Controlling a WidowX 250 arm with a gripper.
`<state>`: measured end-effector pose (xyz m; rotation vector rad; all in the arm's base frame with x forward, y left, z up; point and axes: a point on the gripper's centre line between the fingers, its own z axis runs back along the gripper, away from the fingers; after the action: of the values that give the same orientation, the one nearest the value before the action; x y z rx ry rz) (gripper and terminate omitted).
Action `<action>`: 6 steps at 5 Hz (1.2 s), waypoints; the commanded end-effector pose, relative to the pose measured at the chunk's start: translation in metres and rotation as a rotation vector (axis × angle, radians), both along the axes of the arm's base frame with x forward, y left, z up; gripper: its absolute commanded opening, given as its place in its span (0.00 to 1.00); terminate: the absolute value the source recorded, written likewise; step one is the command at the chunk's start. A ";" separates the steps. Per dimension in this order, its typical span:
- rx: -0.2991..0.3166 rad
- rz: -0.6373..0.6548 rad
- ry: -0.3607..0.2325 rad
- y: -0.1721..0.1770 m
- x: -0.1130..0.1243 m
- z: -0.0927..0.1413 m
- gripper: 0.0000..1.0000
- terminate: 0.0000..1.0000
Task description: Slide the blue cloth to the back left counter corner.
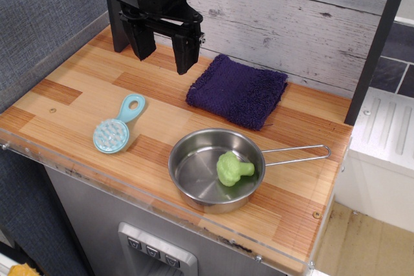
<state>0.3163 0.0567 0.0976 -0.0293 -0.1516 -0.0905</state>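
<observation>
The blue cloth point(238, 90) is a dark navy-purple fluffy square lying flat on the wood counter at the back, right of centre, against the plank backsplash. My gripper point(164, 55) hangs above the counter to the cloth's left, its two black fingers open and pointing down, holding nothing. It is apart from the cloth. The back left counter corner point(107, 42) lies just left of the gripper, where the striped planks meet the dark post point(115, 11) and the grey wall.
A light-blue round brush point(117, 127) lies on the counter's left middle. A steel pan point(217, 169) with a green broccoli piece point(233, 168) sits near the front edge, its handle pointing right. A white unit stands off the counter's right end.
</observation>
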 end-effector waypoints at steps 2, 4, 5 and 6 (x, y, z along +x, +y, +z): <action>0.003 0.011 -0.004 -0.007 0.014 -0.012 1.00 0.00; 0.019 -0.018 0.013 -0.038 0.056 -0.042 1.00 0.00; 0.017 -0.008 0.002 -0.046 0.073 -0.046 1.00 0.00; 0.011 -0.003 -0.010 -0.051 0.083 -0.047 1.00 0.00</action>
<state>0.3931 0.0069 0.0346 -0.0243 -0.1159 -0.0830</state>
